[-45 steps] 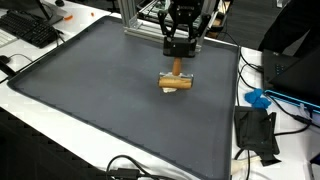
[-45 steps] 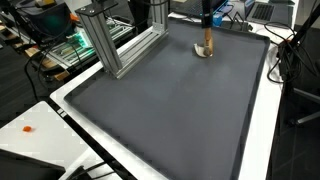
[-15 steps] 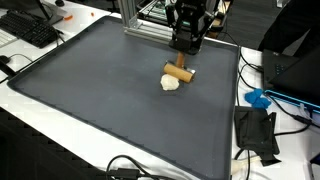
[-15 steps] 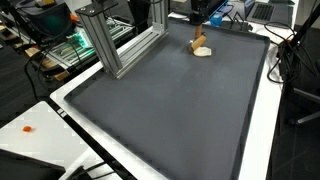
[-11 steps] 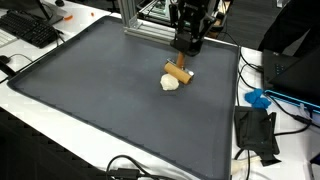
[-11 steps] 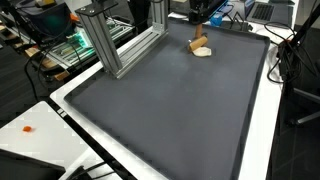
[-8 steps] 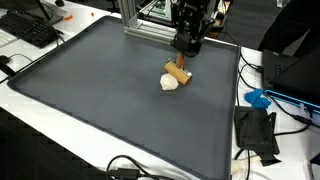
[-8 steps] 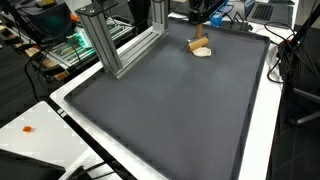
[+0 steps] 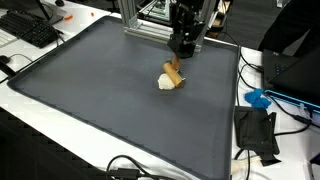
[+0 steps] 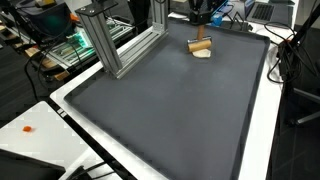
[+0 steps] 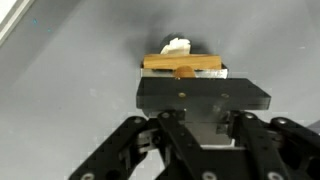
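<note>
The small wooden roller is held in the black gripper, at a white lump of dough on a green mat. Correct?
No: the mat is dark grey, not green, as both exterior views show. The small wooden roller is held in the black gripper, at a white lump of dough on the mat.

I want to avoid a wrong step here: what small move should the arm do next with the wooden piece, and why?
Probably a slow, short roll across the white lump of dough. The gripper hangs directly over the wooden piece, which lies crosswise close before it in the wrist view, a white lump beyond. The gripper already holds it by the handle, so a roll would flatten the dough.
</note>
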Action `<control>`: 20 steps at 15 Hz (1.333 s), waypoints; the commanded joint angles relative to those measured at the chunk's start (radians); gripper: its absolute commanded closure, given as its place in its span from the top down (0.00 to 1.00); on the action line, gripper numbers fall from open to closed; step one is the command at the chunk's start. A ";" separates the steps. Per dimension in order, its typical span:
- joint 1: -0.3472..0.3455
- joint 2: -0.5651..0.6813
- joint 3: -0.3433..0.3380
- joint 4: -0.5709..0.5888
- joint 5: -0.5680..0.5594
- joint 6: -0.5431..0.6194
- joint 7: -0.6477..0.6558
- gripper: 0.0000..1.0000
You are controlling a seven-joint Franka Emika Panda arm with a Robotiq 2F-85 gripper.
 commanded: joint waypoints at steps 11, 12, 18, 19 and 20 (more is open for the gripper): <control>-0.012 0.072 -0.035 0.036 -0.048 0.001 0.138 0.22; -0.013 0.073 -0.028 0.036 -0.034 -0.003 0.112 0.22; -0.007 0.080 -0.009 0.042 -0.003 -0.035 -0.028 0.22; -0.005 0.081 -0.006 0.044 -0.002 -0.043 -0.048 0.22; -0.004 0.083 -0.002 0.045 0.000 -0.050 -0.072 0.22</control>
